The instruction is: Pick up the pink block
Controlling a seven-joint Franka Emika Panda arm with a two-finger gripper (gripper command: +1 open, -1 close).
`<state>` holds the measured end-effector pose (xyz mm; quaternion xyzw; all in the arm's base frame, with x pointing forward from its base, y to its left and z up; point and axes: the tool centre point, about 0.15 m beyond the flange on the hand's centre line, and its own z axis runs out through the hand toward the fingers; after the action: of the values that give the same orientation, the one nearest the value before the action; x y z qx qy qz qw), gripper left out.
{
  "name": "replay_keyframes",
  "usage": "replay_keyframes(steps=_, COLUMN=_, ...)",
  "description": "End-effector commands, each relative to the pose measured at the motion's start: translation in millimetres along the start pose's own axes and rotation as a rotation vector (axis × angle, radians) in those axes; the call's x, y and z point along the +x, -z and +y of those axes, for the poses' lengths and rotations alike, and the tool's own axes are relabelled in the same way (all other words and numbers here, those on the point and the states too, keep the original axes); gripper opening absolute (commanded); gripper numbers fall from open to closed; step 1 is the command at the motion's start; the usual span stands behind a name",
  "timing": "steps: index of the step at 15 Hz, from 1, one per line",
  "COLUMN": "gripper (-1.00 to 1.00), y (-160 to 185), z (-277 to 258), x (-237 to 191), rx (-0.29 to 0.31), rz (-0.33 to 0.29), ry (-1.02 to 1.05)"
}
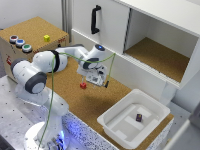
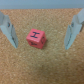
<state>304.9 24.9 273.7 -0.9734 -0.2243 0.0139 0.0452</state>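
Wrist view, jaws: spread wide apart, gripping nothing — the two pale, tapered fingers (image 2: 75,29) stand above, one to each side of the pink block, neither touching it.
Gripper (image 2: 41,30): seen in the exterior view as a grey-and-white head (image 1: 95,78) hanging well above the cork, over the pink block.
Pink block (image 2: 36,37): a small cube with slightly rounded edges, matte red-pink, a dark mark like an "H" on its upper face; it rests on the cork below the fingers. In the exterior view it is a tiny red speck (image 1: 83,85) beside the gripper.
Cork surface (image 2: 45,62): grainy, speckled tan, flat under the pink block.
Arm (image 1: 40,70): glossy white rounded shells with dark joints, a green cable (image 1: 51,95) running along it.
White tray (image 1: 153,111): smooth plastic, rectangular with raised walls, well apart from the pink block toward the exterior view's right; a dark maroon cube (image 1: 139,117) lies inside.
Cork-topped box (image 1: 35,27): behind the arm, carrying a yellow cube (image 1: 46,38) and three round buttons (image 1: 20,43).
Cabinet (image 1: 115,25): white panels, a black handle (image 1: 94,19), an open cork-floored compartment.
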Motion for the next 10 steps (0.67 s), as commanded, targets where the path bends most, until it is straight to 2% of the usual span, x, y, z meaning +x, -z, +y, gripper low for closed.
replay_keyframes(steps=1, gripper=1.00, y=-31, z=-33, x=15, rx=-0.085, rz=0.078, ry=-0.064)
replay_keyframes(steps=4, gripper=1.00, y=-47, z=-21, x=25, rx=-0.095, rz=0.102, ry=-0.093)
replay_keyframes(steps=7, gripper=1.00, y=-56, z=-5, x=32, rx=-0.069, rz=0.149, ry=-0.136)
replay_keyframes(steps=10, gripper=1.00, y=-60, z=-8, x=44, rx=-0.083, rz=0.147, ry=-0.121)
